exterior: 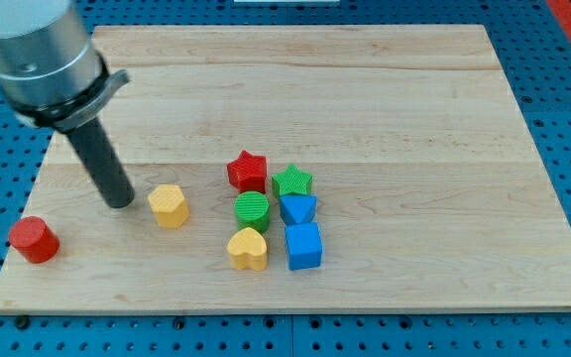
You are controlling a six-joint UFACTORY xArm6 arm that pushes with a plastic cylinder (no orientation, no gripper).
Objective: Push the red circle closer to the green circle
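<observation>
The red circle (34,240) is seen far to the view's left of the green circle (252,210). My tip (120,201) (a bare rod, nothing grasped) rests between them, touching neither. The yellow hexagon (169,205) could be shoved into the cluster.
</observation>
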